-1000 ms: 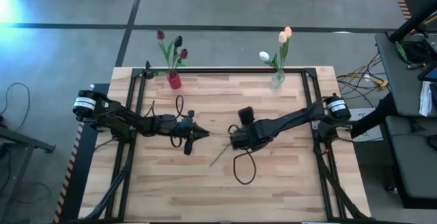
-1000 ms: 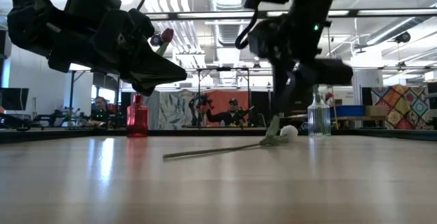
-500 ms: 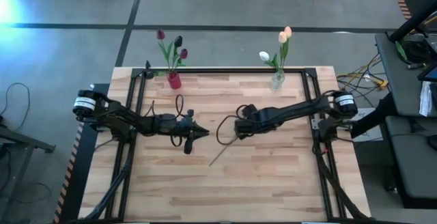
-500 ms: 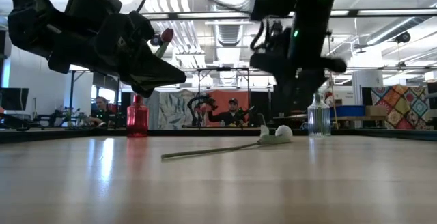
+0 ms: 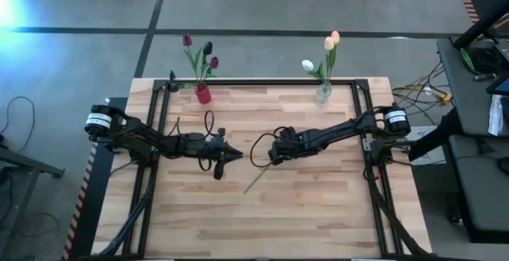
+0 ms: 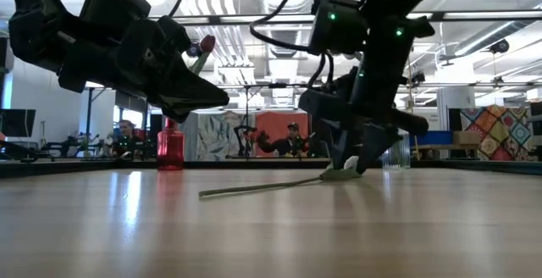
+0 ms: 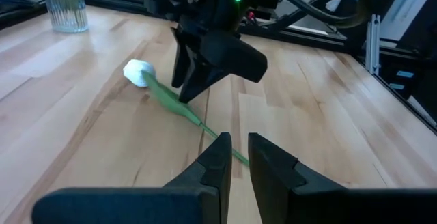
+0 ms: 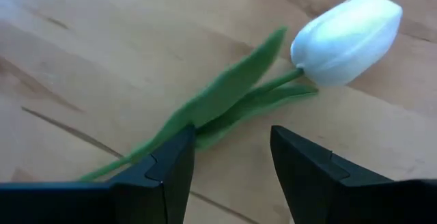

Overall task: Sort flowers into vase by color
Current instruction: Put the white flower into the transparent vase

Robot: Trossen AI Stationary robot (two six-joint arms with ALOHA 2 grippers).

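A white tulip (image 5: 256, 180) lies flat on the wooden table, its head (image 8: 348, 36) toward the far right and its stem (image 6: 254, 188) toward the near left. My right gripper (image 8: 229, 173) is open and points steeply down over the leaves just behind the head. One finger stands on each side of the stem; I cannot tell whether they touch it. My left gripper (image 7: 237, 159) hovers shut and empty above the table to the left of the flower. A red vase (image 5: 203, 95) holds dark tulips and a clear vase (image 5: 323, 94) holds light ones.
Both vases stand at the table's far edge, the red one on the left and the clear one (image 7: 65, 5) on the right. A black frame rail (image 5: 262, 83) runs along that edge. People sit in the room beyond the table (image 6: 288, 138).
My right gripper has come down onto the head end of the white tulip and rolled about its own axis, so its fingers now stand on either side of the stem. The tulip lies where it was.
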